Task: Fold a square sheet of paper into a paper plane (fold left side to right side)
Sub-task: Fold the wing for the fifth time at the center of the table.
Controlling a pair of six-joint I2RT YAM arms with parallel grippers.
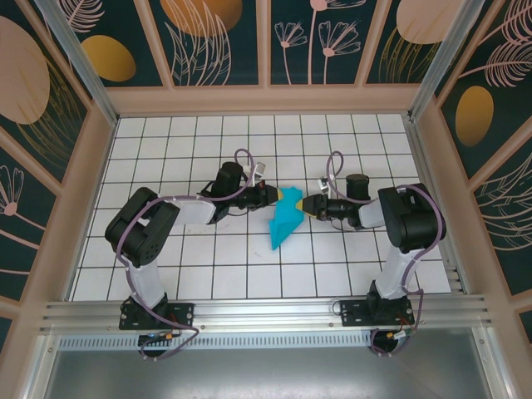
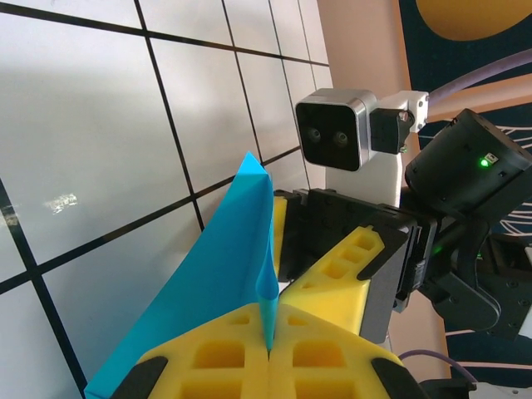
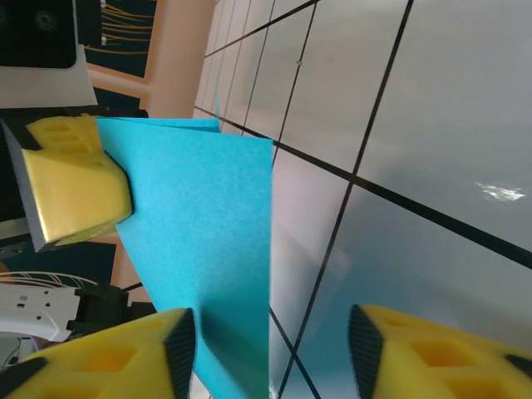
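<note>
Paper (image 1: 285,220), cyan and folded to a creased shape, is mid-tabletop (image 1: 208,141) between the two arms, its upper end up at the fingertips and its narrow end pointing toward the near edge. Left end effector (image 1: 277,195) is fully closed on the paper's upper edge; its wrist view shows the sheet clamped in the seam between the yellow pads (image 2: 224,357). Right end effector (image 1: 307,205) faces it from just beside, jaws partly apart with the paper's free edge in the gap, nothing gripped; can't tell if a pad touches it.
</note>
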